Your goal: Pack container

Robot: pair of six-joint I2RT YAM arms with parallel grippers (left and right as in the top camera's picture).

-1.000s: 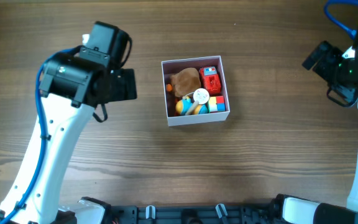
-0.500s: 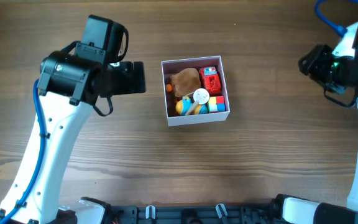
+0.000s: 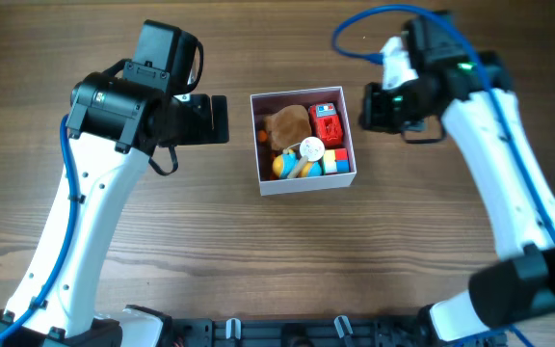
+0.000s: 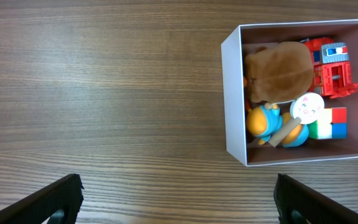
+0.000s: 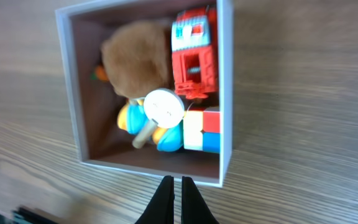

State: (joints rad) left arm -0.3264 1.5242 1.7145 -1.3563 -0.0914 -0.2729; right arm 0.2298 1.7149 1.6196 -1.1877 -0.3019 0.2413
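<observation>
Item: container [image 3: 308, 183], square, white-walled, pink-lined, standing on the wooden worktop [image 3: 258, 260] near its middle, between the two arms. Contents as I logged them: brown plush toy [image 3: 289, 123]; red vehicle [image 3: 328, 123]; blue-and-orange figure [image 3: 285, 166]; white disc with a face [image 3: 311, 148]; multicoloured cube [image 3: 334, 161]. No loose toys showed on the worktop in any view. Left fingers [image 4: 58, 198]: spread wide, empty, near the container's left side. Right fingers [image 5: 166, 200]: pressed together, holding nothing, just beside the container's right side. Status, by my judgement: filling looked complete. No lid was visible, so I could not say whether closing remained.
</observation>
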